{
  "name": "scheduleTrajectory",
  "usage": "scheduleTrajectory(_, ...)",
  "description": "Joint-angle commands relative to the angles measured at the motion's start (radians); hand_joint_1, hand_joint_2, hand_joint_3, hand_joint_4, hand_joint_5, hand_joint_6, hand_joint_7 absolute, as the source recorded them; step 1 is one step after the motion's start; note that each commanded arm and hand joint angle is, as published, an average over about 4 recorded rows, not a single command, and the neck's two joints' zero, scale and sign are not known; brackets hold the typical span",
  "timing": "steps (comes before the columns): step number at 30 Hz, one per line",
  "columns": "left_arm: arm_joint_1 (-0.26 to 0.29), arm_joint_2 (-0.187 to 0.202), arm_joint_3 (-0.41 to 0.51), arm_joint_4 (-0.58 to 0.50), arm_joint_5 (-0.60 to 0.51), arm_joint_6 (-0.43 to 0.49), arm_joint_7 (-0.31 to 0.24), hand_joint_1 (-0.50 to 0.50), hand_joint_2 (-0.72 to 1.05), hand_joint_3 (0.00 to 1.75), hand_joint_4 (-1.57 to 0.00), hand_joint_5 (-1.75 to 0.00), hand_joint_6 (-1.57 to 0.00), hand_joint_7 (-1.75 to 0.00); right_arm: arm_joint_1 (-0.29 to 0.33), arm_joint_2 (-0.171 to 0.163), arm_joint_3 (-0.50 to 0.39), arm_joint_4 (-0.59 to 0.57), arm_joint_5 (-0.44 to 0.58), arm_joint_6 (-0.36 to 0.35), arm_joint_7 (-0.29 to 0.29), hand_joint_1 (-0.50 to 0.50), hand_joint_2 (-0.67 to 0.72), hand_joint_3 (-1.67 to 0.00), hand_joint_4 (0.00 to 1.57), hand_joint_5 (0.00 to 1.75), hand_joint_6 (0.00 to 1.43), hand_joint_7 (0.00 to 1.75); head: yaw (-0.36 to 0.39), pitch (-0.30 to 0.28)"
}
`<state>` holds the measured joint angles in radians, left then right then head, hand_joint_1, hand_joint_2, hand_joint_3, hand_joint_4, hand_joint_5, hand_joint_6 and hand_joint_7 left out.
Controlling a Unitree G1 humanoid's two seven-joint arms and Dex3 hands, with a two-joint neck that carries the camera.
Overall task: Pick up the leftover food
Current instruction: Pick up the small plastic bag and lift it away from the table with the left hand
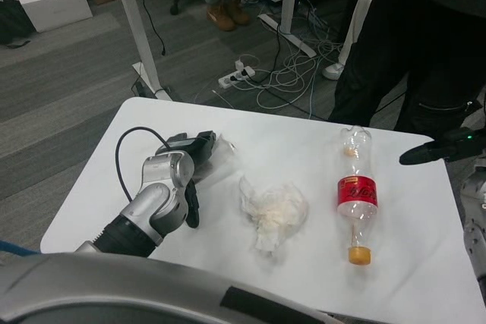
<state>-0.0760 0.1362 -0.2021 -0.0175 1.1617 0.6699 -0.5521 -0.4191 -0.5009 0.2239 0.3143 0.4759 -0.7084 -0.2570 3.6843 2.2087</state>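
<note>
Resting on table (pixel 425 263), left hand (pixel 194 149), fingers (pixel 205 143) pointing away.

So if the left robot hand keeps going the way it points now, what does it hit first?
The left robot hand points up and right across the table. First in line looks like the clear plastic wrap right at its fingertips, possibly already touching. The crumpled food wrapper lies off that line, nearer the camera.

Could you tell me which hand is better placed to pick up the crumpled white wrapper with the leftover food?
Left: the left hand rests on the table beside the wrapper; the right hand hovers beyond the bottle.
</note>
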Motion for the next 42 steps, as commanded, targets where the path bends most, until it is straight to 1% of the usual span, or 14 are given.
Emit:
scheduleTrajectory(1, 0.057, -0.014, 0.002, 0.063, -0.094, 0.014, -0.050, -0.28, 0.69, 0.00, -0.36, -1.08, 0.00, -0.68, 0.013, -0.009, 0.003, 0.007, 0.008, -0.013, 0.002, -0.46, 0.66, 0.00, 0.00, 0.00, 0.00, 0.00, 0.008, -0.013)
scheduleTrajectory(2, 0.055, -0.015, 0.004, 0.062, -0.100, 0.014, -0.050, -0.28, 0.69, 0.00, -0.42, -1.15, 0.00, -0.66, 0.012, -0.010, 0.005, 0.008, 0.009, -0.013, 0.002, -0.46, 0.66, 0.00, 0.00, 0.00, 0.00, 0.00, 0.011, -0.017)
scheduleTrajectory(5, 0.049, -0.017, 0.005, 0.052, -0.109, 0.027, -0.051, -0.28, 0.69, 0.00, -0.55, -1.23, 0.00, -0.61, 0.011, -0.011, 0.008, 0.009, 0.013, -0.012, 0.002, -0.46, 0.66, 0.00, 0.00, 0.00, 0.00, 0.00, 0.013, -0.019)
scheduleTrajectory(9, 0.031, -0.016, 0.006, 0.004, -0.131, 0.061, -0.054, -0.28, 0.69, 0.00, -0.60, -1.31, 0.00, -0.59, 0.011, -0.013, 0.009, 0.009, 0.015, -0.011, 0.002, -0.46, 0.65, 0.00, 0.00, 0.00, 0.00, 0.00, 0.017, -0.024)
scheduleTrajectory(12, 0.021, -0.008, 0.006, -0.031, -0.165, 0.118, -0.068, -0.28, 0.69, 0.00, -0.60, -1.33, 0.00, -0.61, 0.011, -0.014, 0.009, 0.008, 0.015, -0.011, 0.003, -0.46, 0.60, 0.00, 0.00, 0.00, 0.00, 0.00, 0.017, -0.024)
scheduleTrajectory(13, 0.018, -0.003, 0.005, -0.044, -0.175, 0.138, -0.073, -0.28, 0.69, 0.00, -0.60, -1.33, 0.00, -0.61, 0.012, -0.015, 0.009, 0.007, 0.015, -0.011, 0.003, -0.46, 0.61, 0.00, 0.00, 0.00, 0.00, 0.00, 0.017, -0.024)
scheduleTrajectory(17, 0.003, 0.049, -0.033, -0.106, -0.204, 0.231, -0.091, -0.29, 0.69, 0.00, -0.60, -1.33, 0.00, -0.63, 0.013, -0.015, 0.009, 0.001, 0.017, -0.012, 0.002, -0.46, 0.61, 0.00, 0.00, 0.00, 0.00, 0.00, 0.024, -0.013)
scheduleTrajectory(22, -0.008, 0.113, -0.086, -0.162, -0.235, 0.311, -0.095, -0.29, 0.69, 0.02, -0.63, -1.33, 0.00, -0.63, 0.014, -0.015, 0.009, -0.004, 0.017, -0.011, 0.004, -0.46, 0.60, 0.00, 0.00, 0.00, 0.00, 0.00, 0.024, -0.011)
scheduleTrajectory(25, -0.009, 0.128, -0.093, -0.175, -0.242, 0.329, -0.095, -0.30, 0.69, 0.09, -0.64, -1.33, 0.00, -0.63, 0.016, -0.015, 0.009, -0.004, 0.017, -0.011, 0.004, -0.46, 0.60, 0.00, 0.00, 0.00, 0.00, 0.00, 0.024, -0.011)
scheduleTrajectory(29, -0.007, 0.137, -0.098, -0.175, -0.258, 0.332, -0.095, -0.30, 0.69, 0.09, -0.65, -1.33, 0.00, -0.63, 0.018, -0.015, 0.013, -0.008, 0.017, -0.011, 0.004, -0.46, 0.60, 0.00, 0.00, 0.00, 0.00, 0.00, 0.024, -0.011)
scheduleTrajectory(33, -0.002, 0.156, -0.140, -0.151, -0.285, 0.331, -0.095, -0.30, 0.76, 0.09, -0.59, -1.33, 0.00, -0.65, 0.024, -0.015, 0.014, -0.014, 0.018, -0.012, 0.004, -0.46, 0.60, 0.00, 0.00, 0.00, 0.00, 0.00, 0.031, -0.008)
scheduleTrajectory(37, -0.002, 0.176, -0.185, -0.123, -0.294, 0.332, -0.093, -0.31, 0.83, 0.09, -0.41, -1.33, 0.00, -0.70, 0.029, -0.015, 0.014, -0.018, 0.018, -0.012, 0.004, -0.46, 0.60, 0.00, 0.00, 0.00, 0.00, 0.00, 0.038, -0.005)
scheduleTrajectory(41, 0.004, 0.182, -0.197, -0.109, -0.287, 0.329, -0.082, -0.35, 0.87, 0.09, -0.07, -1.23, 0.00, -0.63, 0.029, -0.014, 0.016, -0.018, 0.018, -0.011, 0.004, -0.46, 0.60, 0.00, 0.00, 0.00, 0.00, 0.00, 0.042, -0.004)
scheduleTrajectory(42, 0.005, 0.184, -0.197, -0.109, -0.284, 0.327, -0.078, -0.36, 0.87, 0.09, -0.02, -1.23, 0.00, -0.63, 0.029, -0.014, 0.016, -0.018, 0.019, -0.011, 0.004, -0.46, 0.60, 0.00, 0.00, 0.00, 0.00, 0.00, 0.042, -0.004)
